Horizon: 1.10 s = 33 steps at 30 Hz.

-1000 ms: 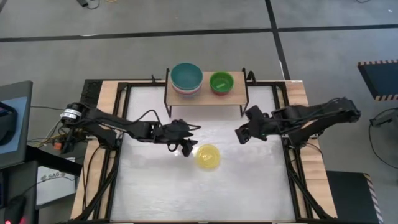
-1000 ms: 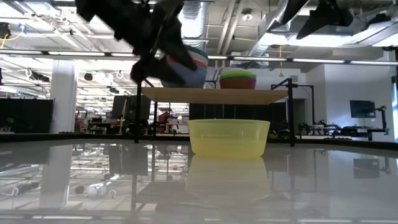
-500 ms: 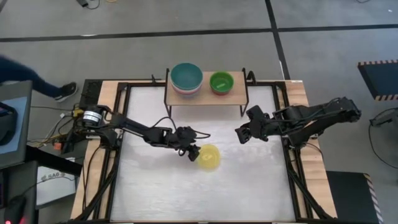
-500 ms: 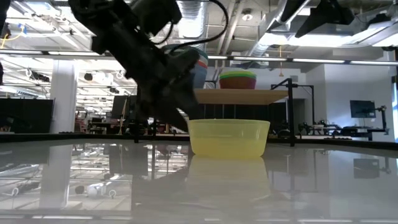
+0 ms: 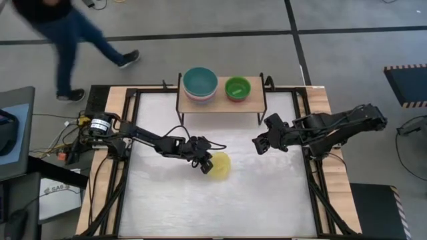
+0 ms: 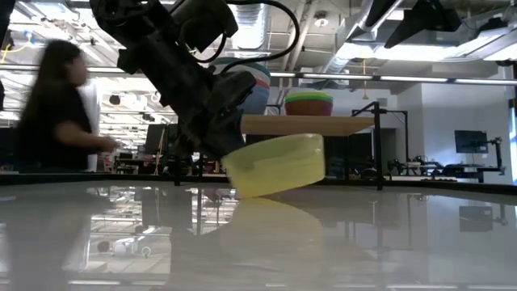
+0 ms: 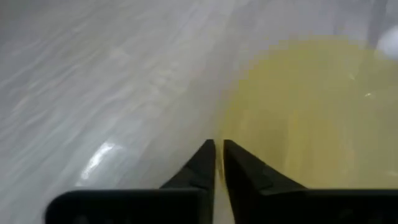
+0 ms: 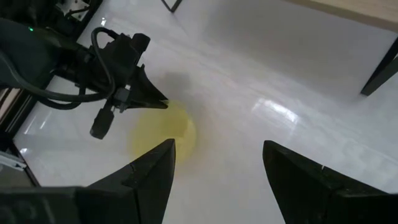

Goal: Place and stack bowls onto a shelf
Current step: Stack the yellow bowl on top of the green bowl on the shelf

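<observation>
One yellow bowl (image 5: 220, 165) hangs tilted mid-table, its rim pinched in the left gripper (image 5: 207, 163), two bowl stacks sit on the shelf (image 5: 220, 103), and the right gripper (image 5: 257, 146), fingers spread, waits over bare tabletop

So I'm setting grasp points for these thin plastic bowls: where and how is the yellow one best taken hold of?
By the rim, one finger inside the wall and one outside. The left gripper already pinches the yellow bowl that way, on the rim nearest the left arm; the bowl is tilted, its far side lifted. The wall is thin and the bowl opens upward, so a top-down rim pinch probably suits it best.
</observation>
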{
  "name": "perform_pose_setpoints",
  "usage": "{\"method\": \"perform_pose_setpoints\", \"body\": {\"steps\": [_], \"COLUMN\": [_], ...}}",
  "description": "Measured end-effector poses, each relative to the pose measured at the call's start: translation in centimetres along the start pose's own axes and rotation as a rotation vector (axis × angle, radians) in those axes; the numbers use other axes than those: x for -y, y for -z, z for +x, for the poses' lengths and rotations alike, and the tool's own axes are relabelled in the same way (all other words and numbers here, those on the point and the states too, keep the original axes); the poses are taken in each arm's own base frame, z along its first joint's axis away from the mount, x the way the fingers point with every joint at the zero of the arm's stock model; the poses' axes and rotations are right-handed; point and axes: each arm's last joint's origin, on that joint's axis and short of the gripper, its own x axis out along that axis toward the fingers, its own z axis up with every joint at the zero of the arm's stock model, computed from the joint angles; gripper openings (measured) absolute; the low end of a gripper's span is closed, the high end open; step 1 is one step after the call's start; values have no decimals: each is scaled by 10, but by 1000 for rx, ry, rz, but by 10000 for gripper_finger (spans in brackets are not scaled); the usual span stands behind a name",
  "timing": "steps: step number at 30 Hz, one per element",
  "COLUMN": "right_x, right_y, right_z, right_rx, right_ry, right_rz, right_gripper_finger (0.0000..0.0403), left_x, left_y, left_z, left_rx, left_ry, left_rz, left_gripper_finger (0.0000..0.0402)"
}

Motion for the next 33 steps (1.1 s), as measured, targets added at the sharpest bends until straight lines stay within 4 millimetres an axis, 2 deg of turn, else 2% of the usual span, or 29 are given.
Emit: {"method": "perform_pose_setpoints", "body": {"steps": [8,12,18,23,28,33], "right_x": [0,0,0,-3,-11,-18], "right_y": [-1,0,-1,-5,-18,-29], "right_z": [1,1,1,2,5,18], "right_rx": [1,-40,-54,-33,51,110], "right_ry": [0,-15,-22,-51,-144,-169], "right_rz": [8,23,28,19,-71,-155], "right_gripper_finger": [269,269,269,269,269,269], "left_x": [-7,-2,0,-2,2,11], "left_y": [-8,-27,-49,-58,-70,-84], "left_z": [-3,-30,-76,-100,-107,-108], "left_rx": [4,93,235,327,364,380], "left_ry": [-3,36,-12,-67,-135,-165], "left_rz": [29,43,92,101,142,198], "left_gripper_finger": [1,0,0,0,0,0]}}
